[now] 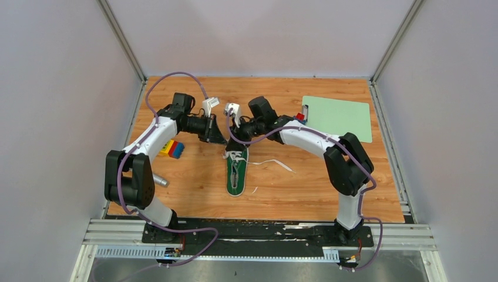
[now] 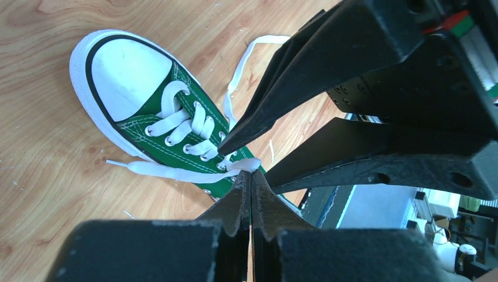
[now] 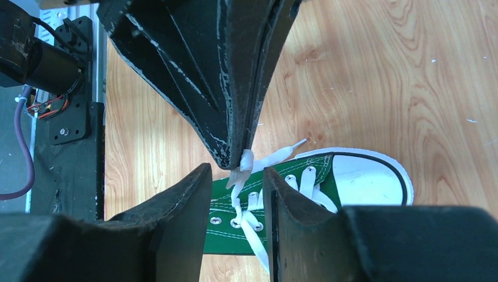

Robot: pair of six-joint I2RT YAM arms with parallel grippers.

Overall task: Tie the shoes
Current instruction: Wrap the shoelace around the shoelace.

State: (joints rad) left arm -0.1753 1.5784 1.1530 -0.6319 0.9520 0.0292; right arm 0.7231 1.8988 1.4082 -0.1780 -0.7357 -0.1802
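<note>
The green sneaker (image 1: 236,176) lies at the centre of the table (image 1: 194,188), with its white toe cap toward 12 o'clock and its opening toward 6 o'clock. At the 12 o'clock end, the left gripper (image 2: 251,175) is fully closed and pinches a white lace (image 2: 176,172) at the fingertips. The right gripper (image 3: 238,176), approaching from 3 o'clock, stands partly open, its fingers (image 3: 188,194) straddling the pinched lace without clamping it.

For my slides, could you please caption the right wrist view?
Left gripper pinches a white lace above the green sneaker while the open right gripper straddles it.
</note>
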